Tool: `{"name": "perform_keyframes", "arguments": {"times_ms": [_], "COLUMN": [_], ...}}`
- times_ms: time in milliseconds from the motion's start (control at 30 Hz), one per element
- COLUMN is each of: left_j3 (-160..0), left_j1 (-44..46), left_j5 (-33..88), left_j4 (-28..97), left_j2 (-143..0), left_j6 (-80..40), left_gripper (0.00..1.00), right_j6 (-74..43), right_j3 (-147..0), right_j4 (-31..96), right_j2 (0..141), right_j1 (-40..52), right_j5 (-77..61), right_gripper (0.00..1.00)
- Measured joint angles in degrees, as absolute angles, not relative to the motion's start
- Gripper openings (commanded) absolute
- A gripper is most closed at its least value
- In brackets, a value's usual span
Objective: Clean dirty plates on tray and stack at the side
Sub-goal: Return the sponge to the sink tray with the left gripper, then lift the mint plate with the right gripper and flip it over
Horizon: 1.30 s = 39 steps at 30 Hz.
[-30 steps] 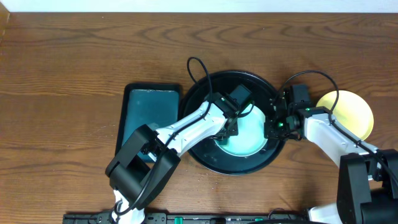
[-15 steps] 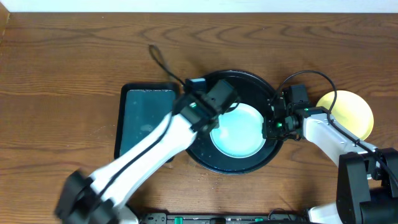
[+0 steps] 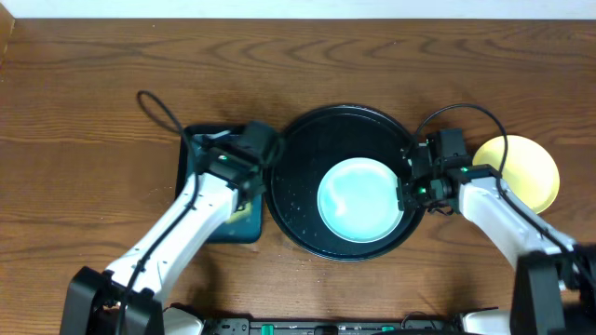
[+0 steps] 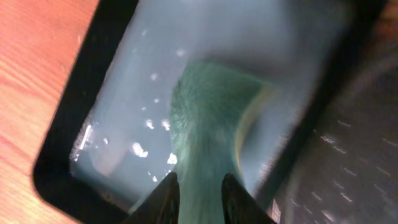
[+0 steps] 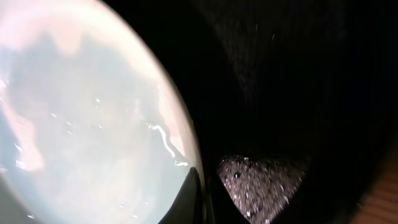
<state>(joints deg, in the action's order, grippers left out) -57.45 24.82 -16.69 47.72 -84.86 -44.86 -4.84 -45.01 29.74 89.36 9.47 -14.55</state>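
A pale mint-white plate (image 3: 358,198) lies in the large black round tray (image 3: 298,158). My right gripper (image 3: 408,194) is shut on the plate's right rim; the right wrist view shows the plate (image 5: 81,124) with its rim pinched between the fingers (image 5: 202,199) over the tray floor (image 5: 292,74). A pale yellow plate (image 3: 531,167) sits on the table right of the tray. I see no other plate. My left gripper (image 3: 244,197) is over the rectangular teal tray, opening to let go of a green and yellow sponge (image 4: 205,124).
The rectangular dark teal tray (image 3: 200,158) stands directly left of the black tray, and its wet floor (image 4: 143,74) fills the left wrist view. Cables loop above both arms. Bare wooden table lies at the back and far left.
My left arm has swung left with the sponge, from over the plate in the black tray to over the teal tray. The right gripper has kept its hold on the plate rim.
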Motion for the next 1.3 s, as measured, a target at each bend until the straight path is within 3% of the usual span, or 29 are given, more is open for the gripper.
{"name": "perform_keyframes", "arguments": {"times_ms": [133, 400, 667, 733, 1300], "left_j3": [-54.98, -55.07, -55.42, -55.42, -55.42], "left_j1": [19.27, 17.63, 17.63, 17.63, 17.63], "left_j5": [-10.63, 2.04, 9.28, 9.96, 10.85], "left_j4": [44.1, 43.42, 43.62, 44.01, 44.51], "left_j2": [-84.99, -78.98, -64.51, -62.15, -60.14], "left_j6": [-41.82, -33.69, -30.61, -30.11, -29.71], "left_gripper": [0.53, 0.61, 0.69, 0.82, 0.84], "right_j6": [-4.75, -4.97, -4.99, -5.02, 3.99], "right_j3": [-45.01, -44.97, -44.97, -44.97, -44.95], "right_j4": [30.24, 31.46, 31.11, 30.7, 27.7], "right_j2": [83.33, 74.13, 64.25, 62.7, 60.14], "right_j1": [11.07, 18.94, 32.8, 35.97, 59.16], "right_j5": [-12.8, -0.99, 21.67, 27.79, 59.72], "right_gripper": [0.01, 0.01, 0.01, 0.01, 0.01]}}
